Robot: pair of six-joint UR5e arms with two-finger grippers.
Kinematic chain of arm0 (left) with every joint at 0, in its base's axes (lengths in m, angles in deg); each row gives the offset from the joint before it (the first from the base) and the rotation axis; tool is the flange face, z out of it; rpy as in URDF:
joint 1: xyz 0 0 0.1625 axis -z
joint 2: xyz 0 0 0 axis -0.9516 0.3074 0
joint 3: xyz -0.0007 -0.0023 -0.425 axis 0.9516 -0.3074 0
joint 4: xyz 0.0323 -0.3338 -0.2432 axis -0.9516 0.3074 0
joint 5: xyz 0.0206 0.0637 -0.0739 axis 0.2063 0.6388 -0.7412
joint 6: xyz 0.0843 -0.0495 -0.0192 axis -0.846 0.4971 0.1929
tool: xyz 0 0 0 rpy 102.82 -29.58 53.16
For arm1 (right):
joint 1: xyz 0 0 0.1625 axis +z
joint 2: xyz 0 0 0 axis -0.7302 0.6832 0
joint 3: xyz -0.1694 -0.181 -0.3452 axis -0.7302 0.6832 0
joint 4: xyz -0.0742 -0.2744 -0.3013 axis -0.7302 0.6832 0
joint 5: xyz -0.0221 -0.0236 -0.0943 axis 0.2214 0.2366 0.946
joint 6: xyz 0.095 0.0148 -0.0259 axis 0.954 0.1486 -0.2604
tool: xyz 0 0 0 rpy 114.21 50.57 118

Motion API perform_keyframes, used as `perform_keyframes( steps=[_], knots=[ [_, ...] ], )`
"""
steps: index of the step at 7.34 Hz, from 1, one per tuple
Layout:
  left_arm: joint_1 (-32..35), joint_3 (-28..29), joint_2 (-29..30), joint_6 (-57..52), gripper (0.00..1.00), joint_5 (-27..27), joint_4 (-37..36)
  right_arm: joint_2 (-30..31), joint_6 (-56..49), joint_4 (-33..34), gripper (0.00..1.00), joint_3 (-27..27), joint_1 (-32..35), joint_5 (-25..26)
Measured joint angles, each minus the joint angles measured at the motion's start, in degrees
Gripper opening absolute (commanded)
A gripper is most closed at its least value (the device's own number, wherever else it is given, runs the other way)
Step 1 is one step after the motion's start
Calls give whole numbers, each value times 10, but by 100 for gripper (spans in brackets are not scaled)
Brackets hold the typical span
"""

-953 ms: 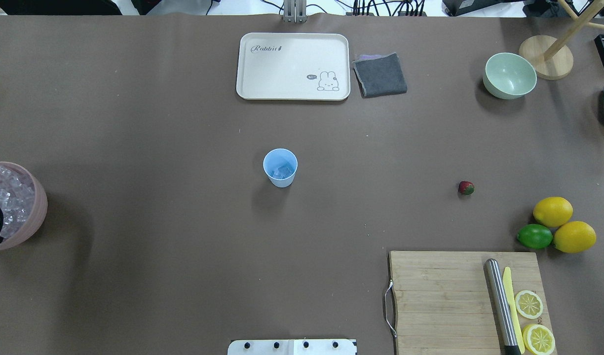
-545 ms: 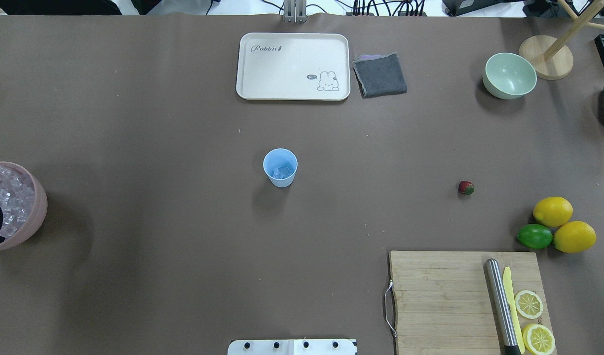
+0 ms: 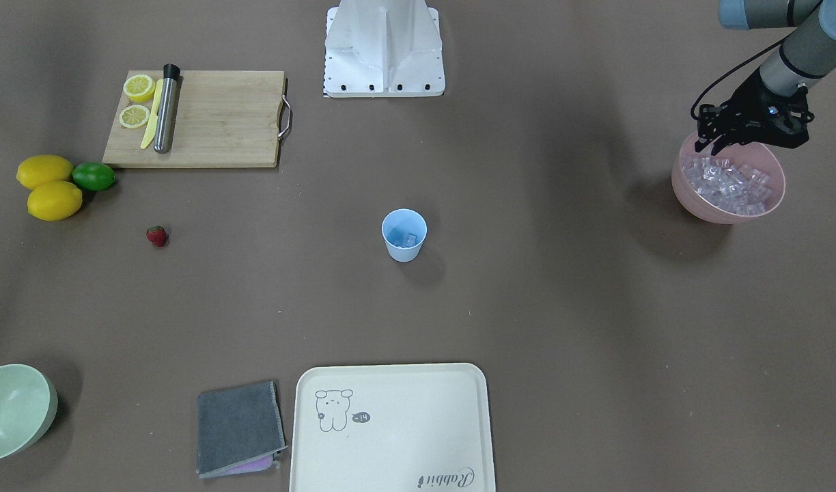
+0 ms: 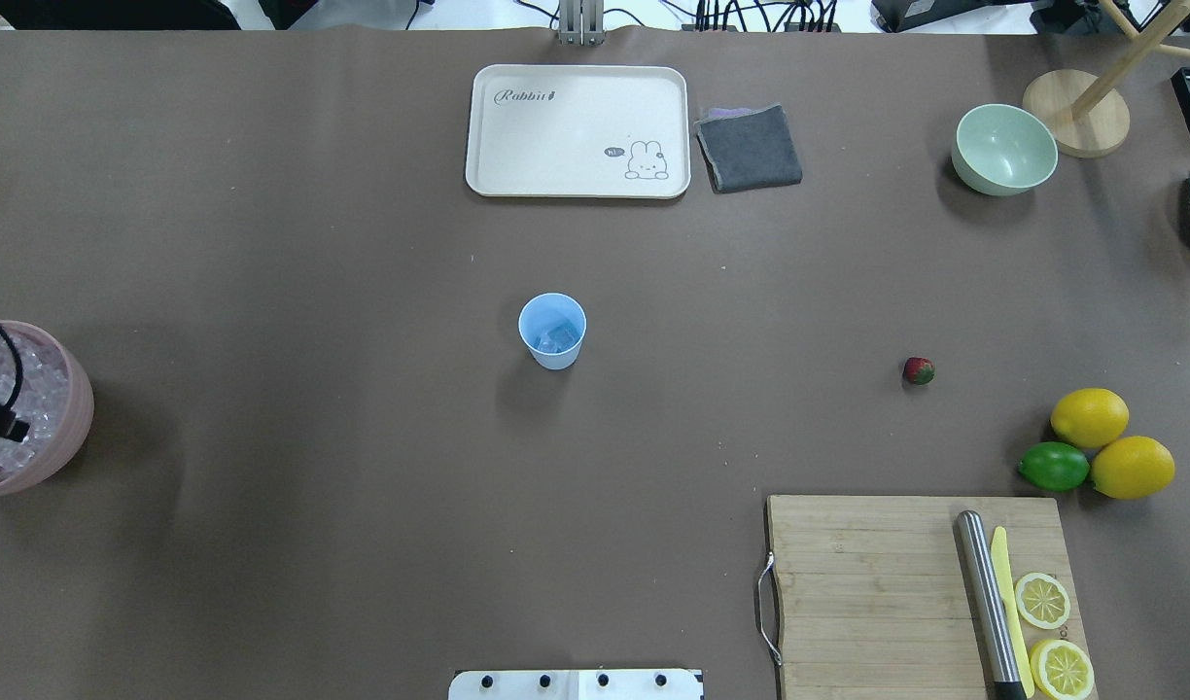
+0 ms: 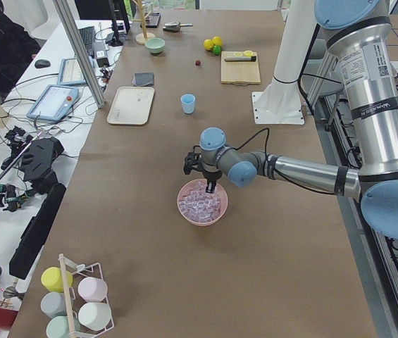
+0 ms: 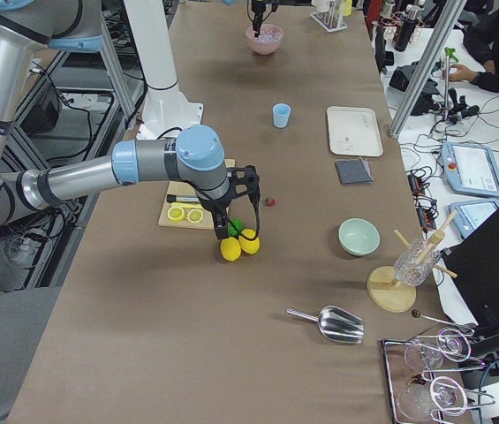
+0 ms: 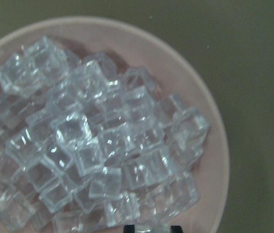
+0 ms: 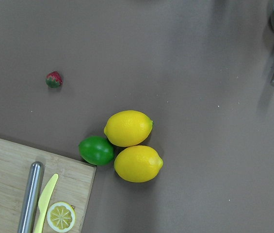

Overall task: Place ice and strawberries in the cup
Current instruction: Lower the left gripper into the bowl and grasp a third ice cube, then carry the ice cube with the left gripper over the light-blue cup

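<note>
**Few ice cubes (image 4: 556, 339) in cup (image 4: 552, 331); strawberry (image 4: 918, 370) out on the desk (image 4: 362, 437)**

Cup upright mid-desk, cubes at its bottom. Strawberry lies alone on bare desk, well apart from the cup, toward the robot's right side. Near it are two lemons (image 8: 128, 128) and a lime (image 8: 96, 150), touching one another, just off the corner of a cutting board (image 4: 867, 583). Loose ice (image 7: 93, 145) heaped in a pink bowl (image 3: 705, 210) at the desk's left end. Left hand (image 3: 710, 142) hangs just over that bowl's robot-side rim, fingers pointing down at the heap. It is nearly closed, most likely on an ice cube. Right hand (image 6: 243, 216) hovers above the lemons, fully open. Cream tray (image 4: 577, 131) and grey cloth (image 4: 749, 148) sit side by side at the far edge.
</note>
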Motion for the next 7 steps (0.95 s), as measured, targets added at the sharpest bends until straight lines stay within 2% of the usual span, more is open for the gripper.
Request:
perform_keyframes(
  steps=[2, 3, 5, 7],
  knots=[
    [24, -10, 200, 0, 0, 0, -227, 5, 0, 0, 100, 0, -1, -1],
    [18, -5, 288, 21, 0, 2, -311, 7, 0, 0, 100, 0, -1, -1],
    [-52, 37, 426, 130, 0, 28, -369, 8, 1, -1, 100, 2, -3, -1],
    [-114, 125, 531, 232, 0, 66, -338, 5, 1, -2, 100, 2, -3, 1]
  ],
)
